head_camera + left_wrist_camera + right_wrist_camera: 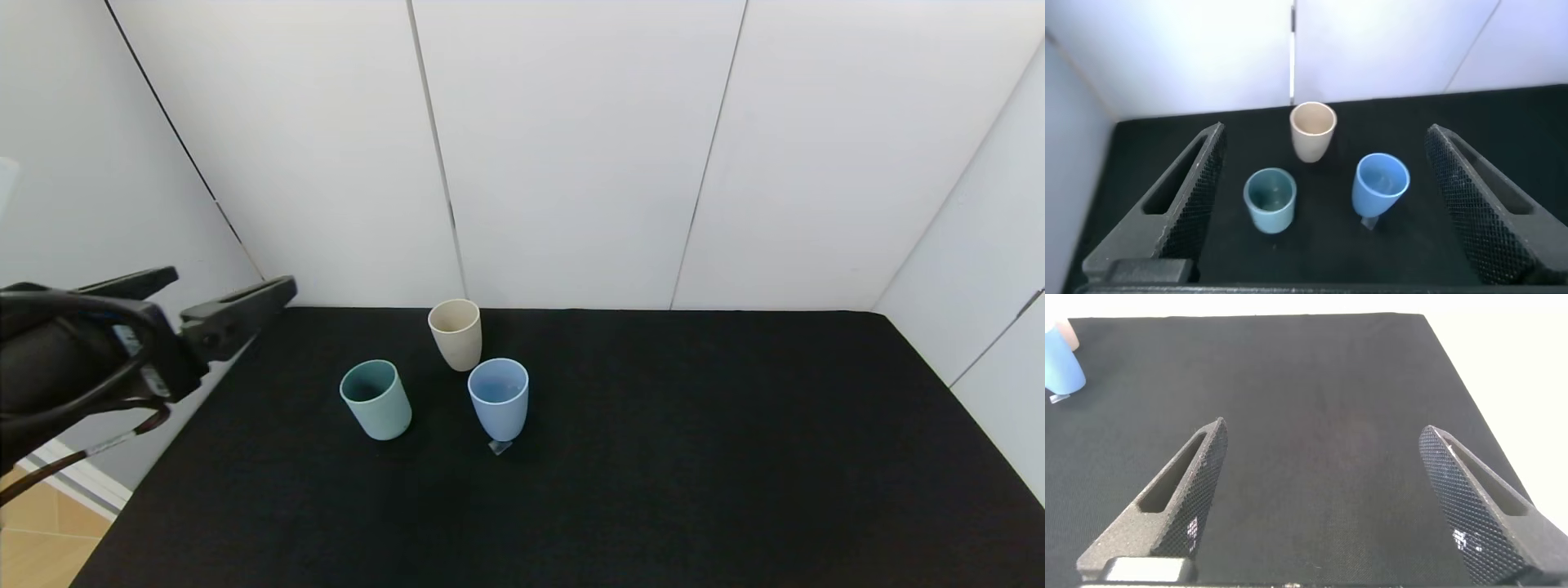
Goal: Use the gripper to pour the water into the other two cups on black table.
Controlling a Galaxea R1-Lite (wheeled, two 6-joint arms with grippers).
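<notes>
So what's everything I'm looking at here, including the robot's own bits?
beige cup: one, cream-beige, upright, farthest back on the table near the wall.
teal cup: one, teal-green, upright, in front and to the left of the beige one.
blue cup: one, light blue, upright, in front and to the right of the beige one.
small tab: one, greyish, at the blue cup's base.
black table: one, matte black cloth.
white walls: panelled, behind and beside the table.
left gripper: one, black, open, raised at the table's left edge, empty.
right gripper: one, black, open, over bare cloth, empty.
</notes>
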